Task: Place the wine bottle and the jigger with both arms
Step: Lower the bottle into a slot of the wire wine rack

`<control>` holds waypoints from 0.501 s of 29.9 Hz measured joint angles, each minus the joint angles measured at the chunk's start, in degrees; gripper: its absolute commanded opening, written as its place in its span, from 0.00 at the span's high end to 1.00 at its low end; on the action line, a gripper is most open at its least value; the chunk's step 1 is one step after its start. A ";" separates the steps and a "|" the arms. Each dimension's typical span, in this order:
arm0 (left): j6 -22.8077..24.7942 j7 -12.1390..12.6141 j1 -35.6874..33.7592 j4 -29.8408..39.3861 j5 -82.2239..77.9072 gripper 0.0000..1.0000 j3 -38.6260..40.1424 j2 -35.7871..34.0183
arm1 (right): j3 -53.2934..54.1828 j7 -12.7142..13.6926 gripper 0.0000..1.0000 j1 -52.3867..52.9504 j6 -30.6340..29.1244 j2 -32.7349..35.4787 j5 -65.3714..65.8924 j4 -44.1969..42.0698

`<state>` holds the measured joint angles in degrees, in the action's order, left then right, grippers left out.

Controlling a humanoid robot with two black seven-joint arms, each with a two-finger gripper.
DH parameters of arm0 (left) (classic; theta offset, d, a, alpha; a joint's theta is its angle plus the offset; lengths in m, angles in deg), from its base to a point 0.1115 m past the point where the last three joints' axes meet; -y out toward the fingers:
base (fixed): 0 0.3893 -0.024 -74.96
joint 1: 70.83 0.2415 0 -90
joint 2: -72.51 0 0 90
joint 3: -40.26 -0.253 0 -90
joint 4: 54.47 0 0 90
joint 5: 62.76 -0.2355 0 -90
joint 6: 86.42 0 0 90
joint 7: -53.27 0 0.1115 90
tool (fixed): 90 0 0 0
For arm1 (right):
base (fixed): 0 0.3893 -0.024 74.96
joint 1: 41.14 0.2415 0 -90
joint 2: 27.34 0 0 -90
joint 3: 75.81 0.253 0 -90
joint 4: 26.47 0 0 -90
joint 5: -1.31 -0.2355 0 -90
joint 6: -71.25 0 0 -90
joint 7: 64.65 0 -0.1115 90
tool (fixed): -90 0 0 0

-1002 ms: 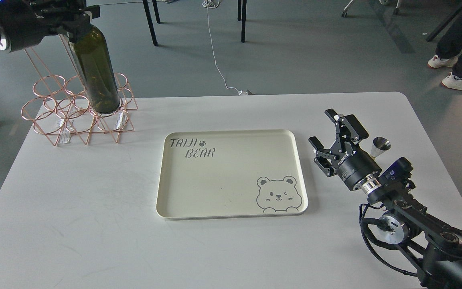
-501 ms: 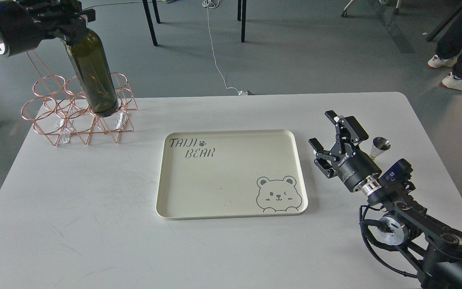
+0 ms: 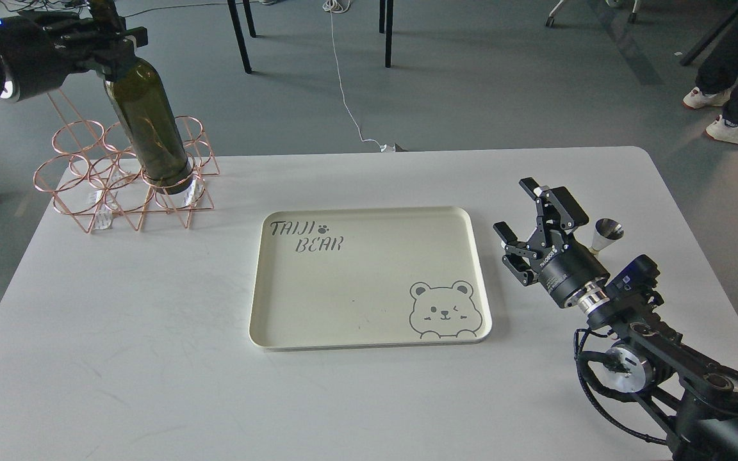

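Head view shows the left gripper (image 3: 113,48) clamped on the wine bottle (image 3: 149,128) at its neck, base low in the copper wire rack (image 3: 87,186). The right gripper (image 3: 523,214) is spread wide beside the jigger (image 3: 606,234) on the table (image 3: 151,358). Judged step: lowering the bottle in; next it needs to be seated in the rack and let go.

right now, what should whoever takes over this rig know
Left pincer: shut on the wine bottle at its neck, bottle tilted, base in the copper wire rack.
Right pincer: open, empty, beside the jigger, which stands on the table right of the tray.
Done: bottle gripped.
Left: bottle seated in the rack and let go, jigger grasped and placed, probably on the tray.
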<state>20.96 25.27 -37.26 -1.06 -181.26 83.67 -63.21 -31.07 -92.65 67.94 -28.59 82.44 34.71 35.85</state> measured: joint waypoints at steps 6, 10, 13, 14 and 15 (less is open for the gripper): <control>-0.07 0.01 0.40 -1.89 0.01 0.90 0.00 1.20 | 0.00 0.00 0.01 -0.04 0.00 -0.07 0.00 0.00; -0.71 0.01 0.84 -2.61 0.04 0.90 0.00 1.77 | 0.00 0.00 0.01 -0.22 0.00 -0.09 0.00 0.00; -0.95 0.01 1.44 -3.19 0.04 0.89 0.00 2.16 | 0.00 0.00 0.01 -0.33 0.00 -0.09 0.00 0.00; -0.98 0.00 1.74 -3.48 0.04 0.89 0.00 2.26 | 0.00 0.00 0.01 -0.35 0.00 -0.09 0.00 0.00; -1.11 0.00 1.96 -3.70 0.04 0.89 0.00 2.42 | 0.00 0.00 0.01 -0.36 0.00 -0.09 0.00 0.00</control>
<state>19.86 25.27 -35.30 -4.75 -181.22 83.67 -60.80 -31.07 -92.65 67.58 -28.59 82.34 34.71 35.85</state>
